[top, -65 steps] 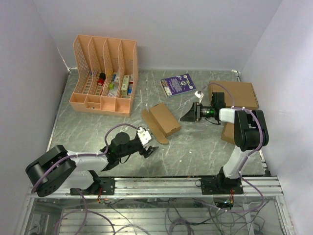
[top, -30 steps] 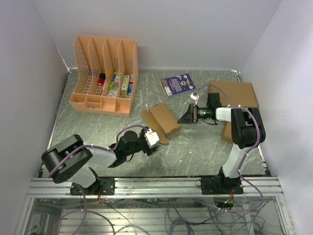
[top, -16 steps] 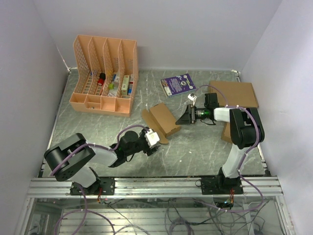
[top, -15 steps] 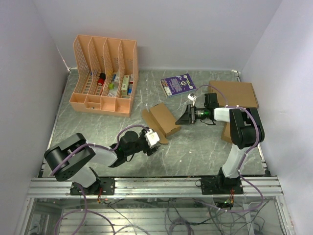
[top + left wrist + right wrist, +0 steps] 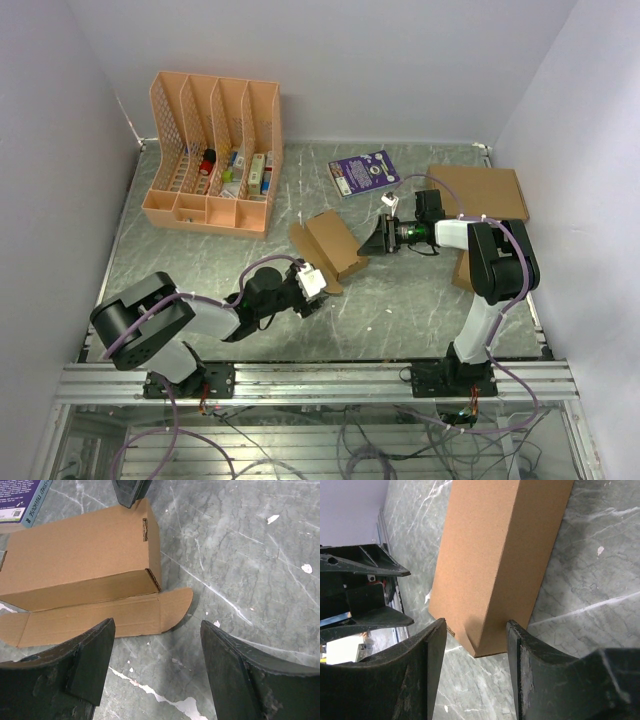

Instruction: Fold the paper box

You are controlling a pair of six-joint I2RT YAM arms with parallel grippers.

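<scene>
Matt cardboard paper box [image 5: 80,555], marbled table [image 5: 250,555] — smooth

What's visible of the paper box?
The paper box is a slim oblong carton of plain brown corrugated cardboard, lying flat and diagonal on the table. One long flap with a rounded end lies open on the table; a small slot is cut near one top edge. The right gripper straddles one end corner, contact unclear; the open left gripper faces the flap.
</scene>
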